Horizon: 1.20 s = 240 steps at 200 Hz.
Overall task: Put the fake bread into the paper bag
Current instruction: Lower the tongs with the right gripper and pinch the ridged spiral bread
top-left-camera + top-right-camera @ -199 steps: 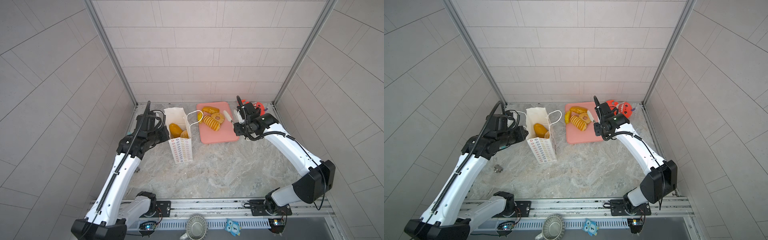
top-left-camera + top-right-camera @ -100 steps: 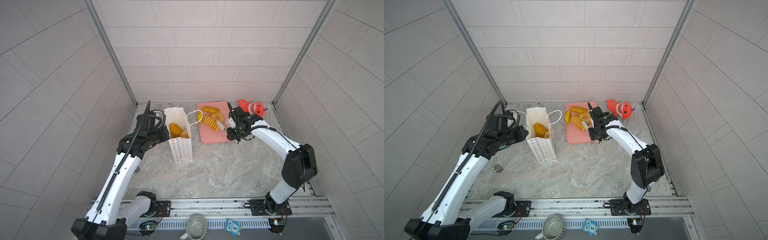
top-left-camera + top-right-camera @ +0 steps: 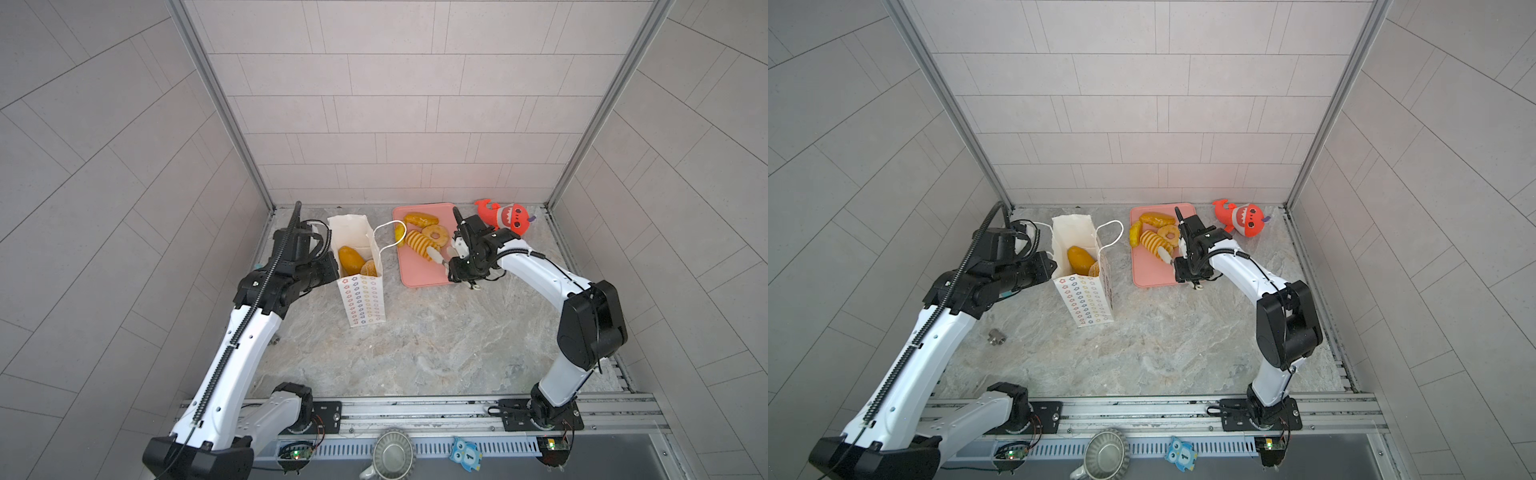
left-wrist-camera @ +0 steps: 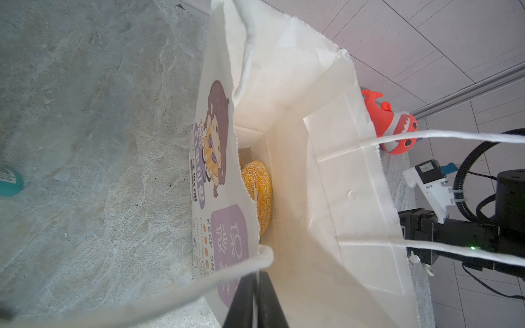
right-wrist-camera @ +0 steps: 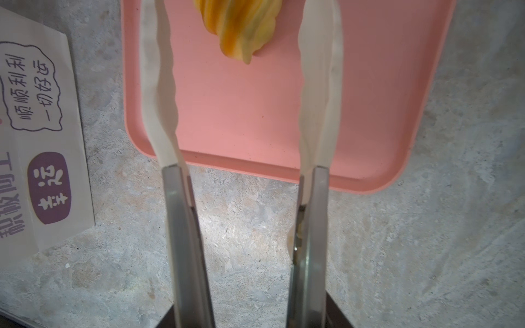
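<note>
Above the pink tray (image 5: 255, 113), right gripper (image 3: 443, 252) jaws flank the ridged roll (image 5: 238, 25), untouching.

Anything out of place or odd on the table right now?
One stray: a small metal fitting lies loose on the table, front-left of the paper bag, which stands upright. The red plush shark near the pink tray isn't bread.

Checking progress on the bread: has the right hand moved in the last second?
Yes. The right hand has moved away from the red plush shark, across the pink tray toward the paper bag, and now straddles the end of the ridged roll.
</note>
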Each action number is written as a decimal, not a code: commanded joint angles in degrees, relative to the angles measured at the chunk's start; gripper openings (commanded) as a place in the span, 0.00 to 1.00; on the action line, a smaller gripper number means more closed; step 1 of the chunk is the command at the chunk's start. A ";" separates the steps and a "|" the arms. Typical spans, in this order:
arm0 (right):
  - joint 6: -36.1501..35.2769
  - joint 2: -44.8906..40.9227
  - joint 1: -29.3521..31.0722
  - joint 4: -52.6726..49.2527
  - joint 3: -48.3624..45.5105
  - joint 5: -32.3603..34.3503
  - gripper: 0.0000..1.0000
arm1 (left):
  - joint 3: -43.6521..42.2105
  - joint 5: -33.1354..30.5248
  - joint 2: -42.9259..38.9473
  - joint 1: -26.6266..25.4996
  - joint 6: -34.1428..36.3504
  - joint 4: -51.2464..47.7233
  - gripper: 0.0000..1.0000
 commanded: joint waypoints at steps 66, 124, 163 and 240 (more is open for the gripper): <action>0.63 2.68 -1.92 3.33 -0.95 -6.63 0.55 | 0.75 -0.48 0.23 -0.12 0.67 -0.56 0.11; 0.45 5.74 -2.36 3.67 0.95 -7.59 0.56 | 1.09 -0.61 0.73 -0.13 0.76 -0.74 0.11; 0.37 7.60 -2.36 4.20 2.14 -8.91 0.56 | 1.50 -0.79 1.05 -0.13 0.89 -0.98 0.11; 0.59 10.44 -2.36 4.85 4.82 -9.53 0.52 | 2.12 -1.11 1.29 -0.12 1.12 -1.76 0.11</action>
